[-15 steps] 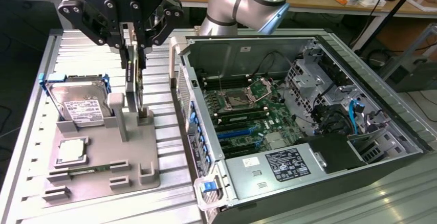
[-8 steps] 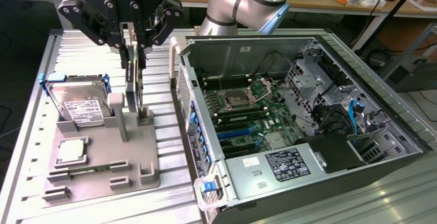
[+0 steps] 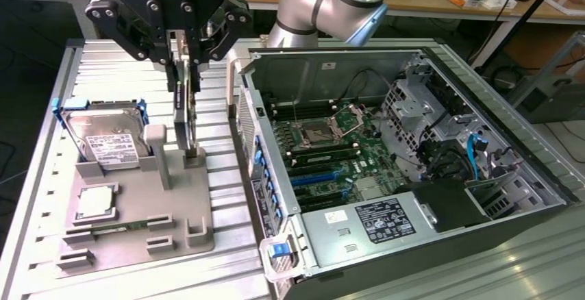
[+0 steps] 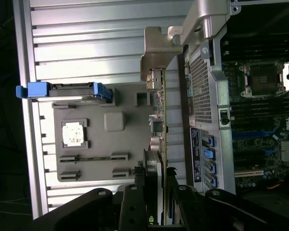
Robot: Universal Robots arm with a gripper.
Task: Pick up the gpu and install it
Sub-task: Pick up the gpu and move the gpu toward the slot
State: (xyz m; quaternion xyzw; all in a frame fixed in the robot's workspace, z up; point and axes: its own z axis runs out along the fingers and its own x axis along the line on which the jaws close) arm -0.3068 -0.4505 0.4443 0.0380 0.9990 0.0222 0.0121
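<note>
While upright, gpu (image 3: 189, 125) in gripper (image 3: 185, 74).

A ribbed aluminium table (image 3: 119, 67) is lit up pretty brightly, a cluttered wooden workbench (image 3: 416, 7) is set along the back, and dark floor (image 3: 26, 53) can be made out at the exterior view's left.

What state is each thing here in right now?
Black robot gripper: shut on the card.
Thin dark gpu card with silver bracket: upright on edge, gripped, at the grey plastic holder's edge.
Silver hard drive with white label: leaning upright in the holder.
Small square silver chip: flat in the holder.
Dark computer case: side open, green motherboard exposed.
</note>
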